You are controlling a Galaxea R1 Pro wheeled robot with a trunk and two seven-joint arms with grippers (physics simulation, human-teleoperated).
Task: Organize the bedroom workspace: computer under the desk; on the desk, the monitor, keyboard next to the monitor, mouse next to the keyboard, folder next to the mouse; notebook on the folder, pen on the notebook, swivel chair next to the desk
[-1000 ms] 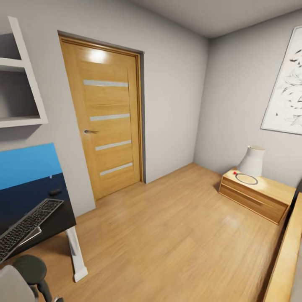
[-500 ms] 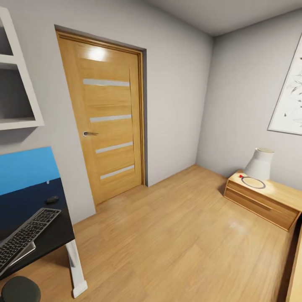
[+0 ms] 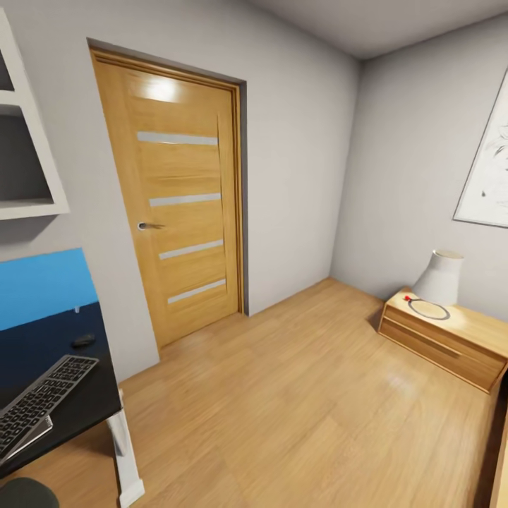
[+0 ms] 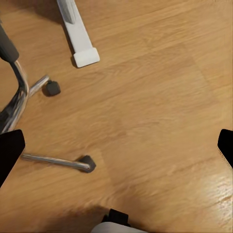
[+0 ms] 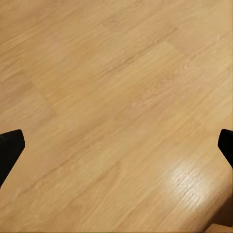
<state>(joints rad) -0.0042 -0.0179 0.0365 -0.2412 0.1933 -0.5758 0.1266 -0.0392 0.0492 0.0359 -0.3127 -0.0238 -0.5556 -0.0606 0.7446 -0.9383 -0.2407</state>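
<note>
The desk [image 3: 85,395] fills the lower left of the head view, with a black top, a blue back panel and a white leg. The keyboard [image 3: 39,406] lies slanted on it, and the small black mouse [image 3: 83,341] sits just behind the keyboard. A thin pale-edged flat item [image 3: 32,436] pokes out from under the keyboard's near end. The swivel chair's dark armrest [image 3: 25,494] shows at the bottom corner. Its metal base legs with castors [image 4: 56,161] appear in the left wrist view, over bare floor. My left gripper [image 4: 116,148] and right gripper [image 5: 116,145] are both open and hold nothing.
A closed wooden door [image 3: 176,204] stands ahead. A low wooden nightstand [image 3: 444,342] with a white lamp [image 3: 439,279] sits at the right wall. A white wall shelf [image 3: 28,141] hangs over the desk. The desk's white foot [image 4: 85,56] rests near the chair base.
The whole head view has shifted slightly, so the camera moved. The desk and keyboard sit further left in the picture and the chair armrest has nearly left it.
</note>
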